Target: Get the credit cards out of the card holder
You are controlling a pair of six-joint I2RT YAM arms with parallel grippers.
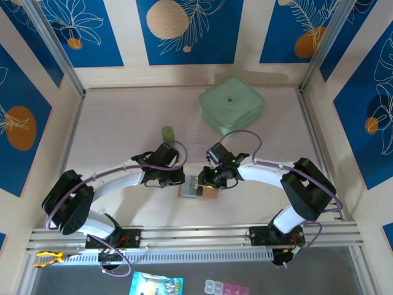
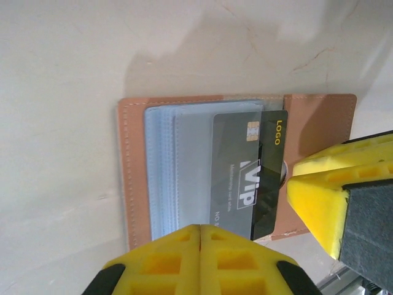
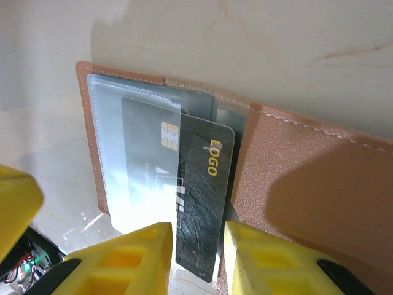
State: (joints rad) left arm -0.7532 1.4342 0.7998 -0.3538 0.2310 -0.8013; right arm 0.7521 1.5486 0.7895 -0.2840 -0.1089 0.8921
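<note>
At desk centre, the card holder (image 3: 307,184) is lying open while the right tool (image 3: 196,258), narrowly parted, is straddling a half-out black credit card (image 3: 199,203); left tool (image 2: 199,261) closed, hovering; sleeve friction risking dragging the holder.

Clear sleeves veil most of the black card (image 3: 199,203) inside the card holder (image 2: 132,178), blurring its print. From above, both arms cover the card holder, and the card is too small to read.
</note>
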